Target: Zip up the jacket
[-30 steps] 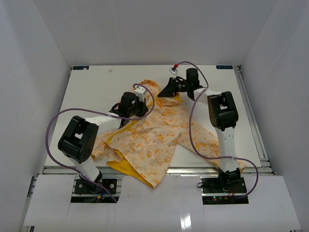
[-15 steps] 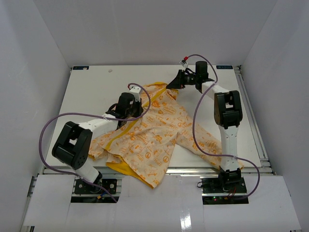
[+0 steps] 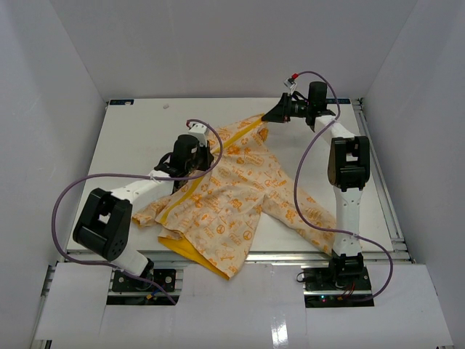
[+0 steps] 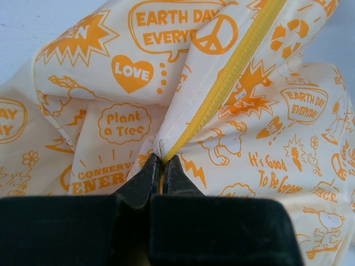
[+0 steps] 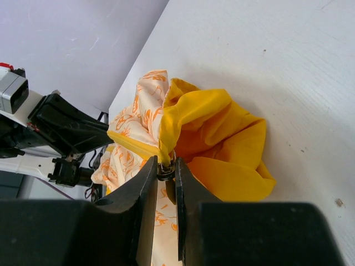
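Seemingly mid-zip: left gripper point(image 4: 161, 169) pinches the jacket point(image 3: 236, 196) at its zipper point(image 4: 233, 72), right gripper point(image 5: 165, 174) pinches the pull point(image 5: 166, 162) near the far edge; next, let go with both grippers.

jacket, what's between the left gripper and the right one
The yellow zipper runs straight from the left gripper to the right gripper, jacket fabric on both sides. The top view shows the whole stretch.
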